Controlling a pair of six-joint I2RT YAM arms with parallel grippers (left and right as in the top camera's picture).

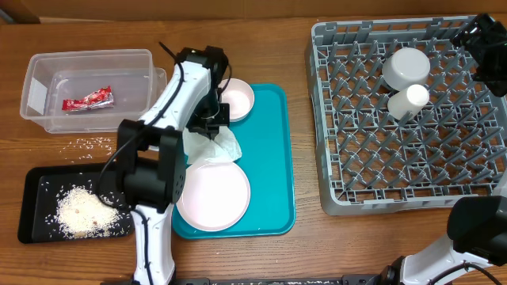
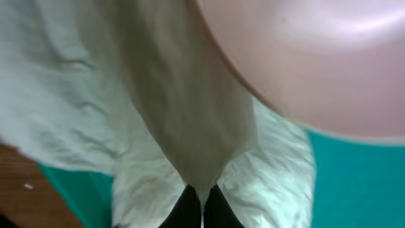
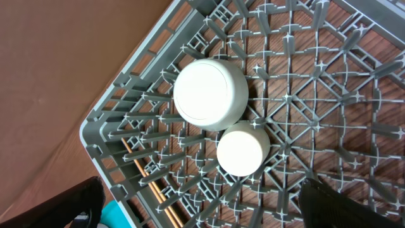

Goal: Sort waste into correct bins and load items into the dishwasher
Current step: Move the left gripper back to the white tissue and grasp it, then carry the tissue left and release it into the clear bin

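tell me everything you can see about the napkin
The napkin is thin white paper, heavily crumpled, with soft folds and creases. It lies on the teal tray between the small plate and the large plate, its lower edge reaching the large plate's rim. The left claw is shut on a raised fold, pinching the paper between its black tips.

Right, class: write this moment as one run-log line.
left gripper: shut on napkin | right gripper: open over dish rack | wrapper: in clear tub
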